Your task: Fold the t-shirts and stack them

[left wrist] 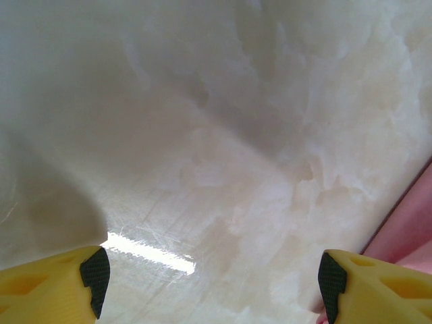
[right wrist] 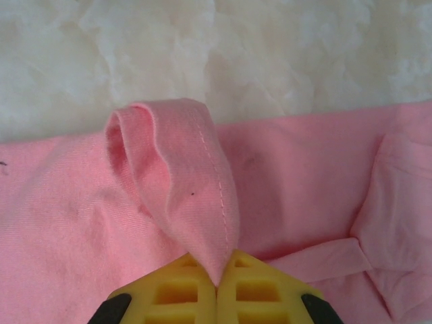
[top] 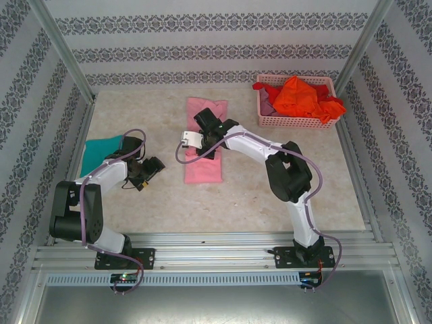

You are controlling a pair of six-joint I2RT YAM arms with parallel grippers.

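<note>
The light pink t-shirt (top: pixel 202 169) lies in the middle of the table (top: pixel 270 202), folded into a long narrow strip that runs from the near side toward the back wall. In the right wrist view this pink cloth (right wrist: pixel 304 175) lies across the lower part of the view, and a small loop of its hemmed edge stands up from the surface. The right gripper (right wrist: pixel 217 277) has its yellow fingers pressed together and pinches the lower end of this loop. From above, the right gripper (top: pixel 189 140) is over the strip, about halfway along it.

The left gripper (left wrist: pixel 209 290) has its fingers spread wide with nothing between them. It hangs over the bare table, and the pink cloth is just beside its right finger. From above, the left gripper (top: pixel 150 169) is to the left of the pink strip.

A teal t-shirt (top: pixel 100 150) lies flat at the left edge of the table, partly under the left arm. In the back right corner stands a pink lattice basket (top: pixel 291 123) with an orange t-shirt (top: pixel 297 94) and red cloth (top: pixel 332 106) piled in it. A mauve piece (top: pixel 266 106) below them is perhaps another shirt, but I cannot tell.
</note>
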